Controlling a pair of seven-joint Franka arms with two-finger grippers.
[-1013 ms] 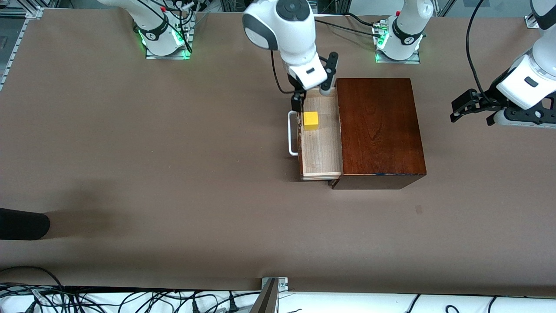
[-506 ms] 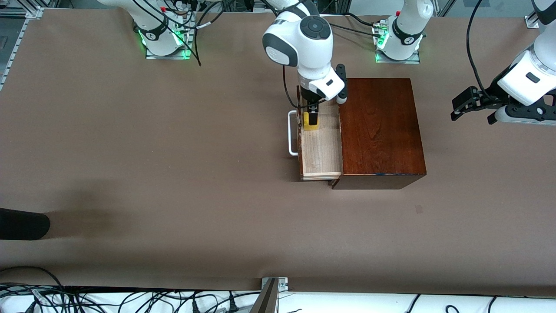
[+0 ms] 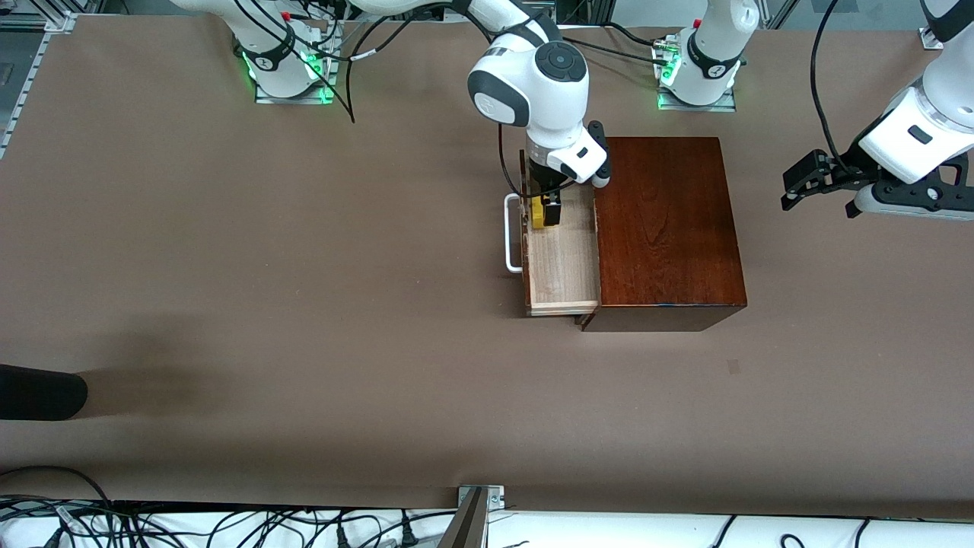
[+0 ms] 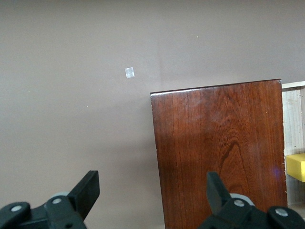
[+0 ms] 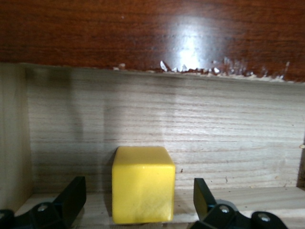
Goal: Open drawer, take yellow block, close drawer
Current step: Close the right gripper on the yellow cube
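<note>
The drawer (image 3: 561,259) of the dark reddish-brown wooden box (image 3: 666,228) stands pulled out, its white bar handle (image 3: 511,232) toward the right arm's end. The yellow block (image 3: 537,213) rests on the pale drawer floor. My right gripper (image 3: 546,211) is down inside the drawer, open, one finger on each side of the block (image 5: 143,183) with a gap on both sides. My left gripper (image 3: 820,186) is open and empty, up in the air past the box at the left arm's end; its wrist view shows the box top (image 4: 217,152) and a corner of the block (image 4: 295,167).
A dark rounded object (image 3: 38,392) lies at the table's edge at the right arm's end. A small pale mark (image 3: 733,367) sits on the table nearer the front camera than the box. Cables run along the table's front edge.
My right gripper has moved from above the drawer's end down into the drawer and now straddles the yellow block. The left gripper has drifted slightly.
</note>
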